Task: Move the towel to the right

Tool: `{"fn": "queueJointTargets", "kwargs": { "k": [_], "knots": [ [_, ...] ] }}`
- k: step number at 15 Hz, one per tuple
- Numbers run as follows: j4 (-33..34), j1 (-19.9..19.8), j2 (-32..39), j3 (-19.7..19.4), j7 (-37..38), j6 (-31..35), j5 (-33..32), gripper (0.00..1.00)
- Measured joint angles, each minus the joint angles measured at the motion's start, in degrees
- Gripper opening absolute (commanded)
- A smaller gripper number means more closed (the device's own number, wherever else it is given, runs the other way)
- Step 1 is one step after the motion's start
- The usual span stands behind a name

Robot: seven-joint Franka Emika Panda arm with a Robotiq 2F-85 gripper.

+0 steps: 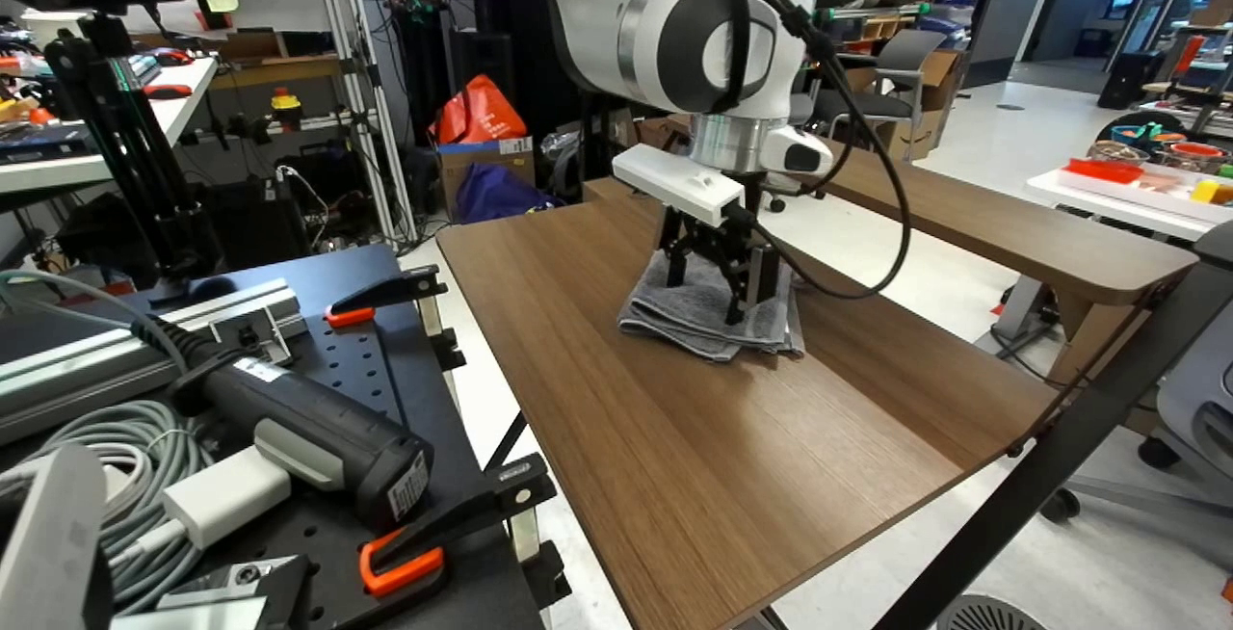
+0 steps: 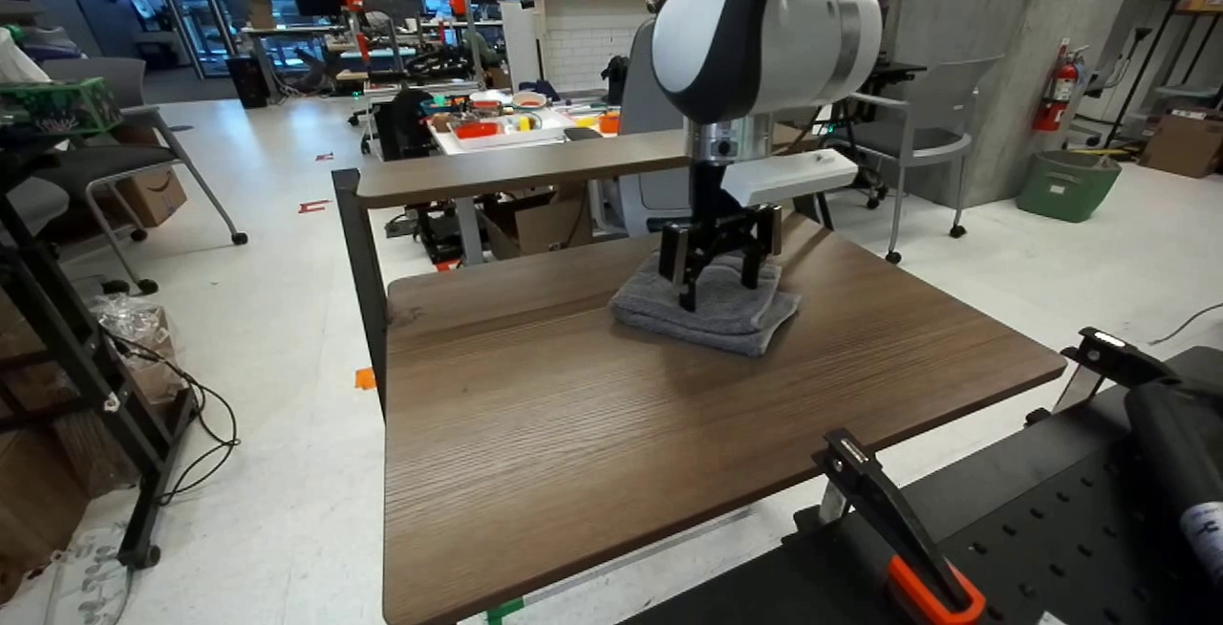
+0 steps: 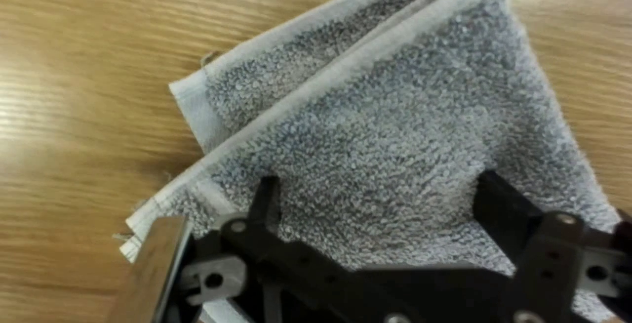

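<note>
A grey folded towel [image 1: 665, 310] with pale hemmed edges lies flat on the brown wooden table. It also shows in an exterior view [image 2: 717, 327] and fills most of the wrist view [image 3: 395, 110]. My gripper [image 1: 706, 300] points straight down over the towel. It is also seen in an exterior view [image 2: 718, 293]. In the wrist view the gripper [image 3: 377, 180] has its two black fingers wide apart, with flat towel surface between them. The fingertips appear to touch the towel's top, which dips slightly near the right finger. The towel's near part is hidden behind the gripper.
The wooden table [image 1: 616, 437] extends around the towel. A raised wooden shelf [image 1: 1002, 216] on a dark metal frame runs along one side. A black workbench [image 1: 366, 370] with orange-handled clamps [image 1: 405, 567], a cable coil and a handheld tool stands beside the table.
</note>
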Motion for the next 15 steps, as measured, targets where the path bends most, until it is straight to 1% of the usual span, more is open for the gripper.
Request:
{"fn": "queueJointTargets", "kwargs": {
  "k": [5,8,10,11,13,15],
  "knots": [
    [-4.2,-7.0,-2.5,-0.3,-0.3,0.0,5.8,1.0],
    [-5.9,-9.4,-4.3,-0.3,-2.0,0.0,6.7,1.0],
    [-6.8,-9.3,-6.2,-0.1,-4.8,0.0,6.5,1.0],
    [-7.7,-8.7,-7.9,-0.1,-6.0,0.0,5.6,1.0],
    [-10.2,-5.8,-12.6,-0.5,-6.1,0.0,2.1,1.0],
    [-12.6,-3.4,-16.5,-0.9,-5.8,-0.1,0.9,1.0]
  ]
}}
